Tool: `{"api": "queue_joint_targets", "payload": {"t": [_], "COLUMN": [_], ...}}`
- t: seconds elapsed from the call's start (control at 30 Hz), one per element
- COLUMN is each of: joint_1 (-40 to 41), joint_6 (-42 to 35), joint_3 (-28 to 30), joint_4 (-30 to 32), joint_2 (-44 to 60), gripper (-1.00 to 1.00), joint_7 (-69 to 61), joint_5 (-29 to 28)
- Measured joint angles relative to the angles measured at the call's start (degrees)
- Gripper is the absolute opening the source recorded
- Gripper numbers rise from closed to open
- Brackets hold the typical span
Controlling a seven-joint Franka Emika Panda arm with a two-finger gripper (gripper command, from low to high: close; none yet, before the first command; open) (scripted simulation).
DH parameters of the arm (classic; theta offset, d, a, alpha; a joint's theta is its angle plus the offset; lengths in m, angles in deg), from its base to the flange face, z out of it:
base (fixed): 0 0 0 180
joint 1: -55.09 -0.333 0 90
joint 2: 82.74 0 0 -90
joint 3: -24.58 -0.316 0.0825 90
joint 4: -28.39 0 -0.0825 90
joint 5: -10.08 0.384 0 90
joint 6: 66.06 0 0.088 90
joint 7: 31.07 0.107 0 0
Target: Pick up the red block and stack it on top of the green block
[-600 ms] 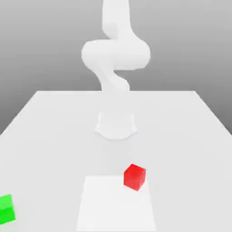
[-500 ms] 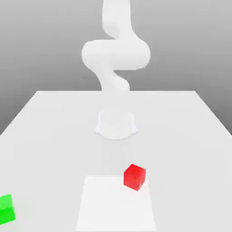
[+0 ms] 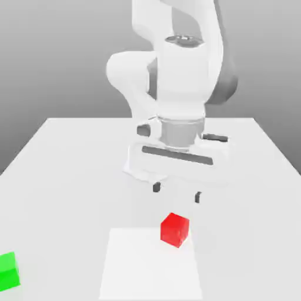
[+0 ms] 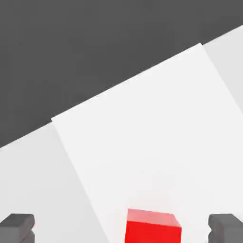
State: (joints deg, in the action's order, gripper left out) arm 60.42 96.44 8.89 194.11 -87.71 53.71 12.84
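I see the white arm's two-finger gripper (image 3: 177, 192) hanging above the table (image 3: 70, 159), jaws wide and empty. The small matte bright-red cube (image 3: 175, 229) sits below it on a paler square patch (image 3: 141, 270). The small bright-green cube (image 3: 8, 271) rests well apart, at the exterior view's left edge.

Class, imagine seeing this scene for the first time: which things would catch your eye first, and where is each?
The white arm looms over the table's middle, its open gripper hanging just above the red block. That block sits at the corner of a brighter white patch. The green block lies far off at the exterior view's left edge.
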Motion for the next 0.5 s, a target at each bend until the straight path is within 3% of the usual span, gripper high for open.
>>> {"api": "queue_joint_targets", "payload": {"t": [0.13, 0.27, 0.3, 0.5], "joint_1": [-0.22, -5.33, -6.31, -6.91], "joint_6": [6.35, 11.92, 12.87, 13.46], "joint_3": [1.96, 8.94, 10.15, 10.89], "joint_4": [-0.14, -0.99, -1.11, -1.18], "joint_2": [8.01, 14.71, 15.83, 16.39], "gripper": [0.0, 0.0, -1.0, -1.0], "joint_7": [6.16, 11.52, 12.07, 12.49], "joint_5": [-6.8, -14.22, -15.04, -15.58]}}
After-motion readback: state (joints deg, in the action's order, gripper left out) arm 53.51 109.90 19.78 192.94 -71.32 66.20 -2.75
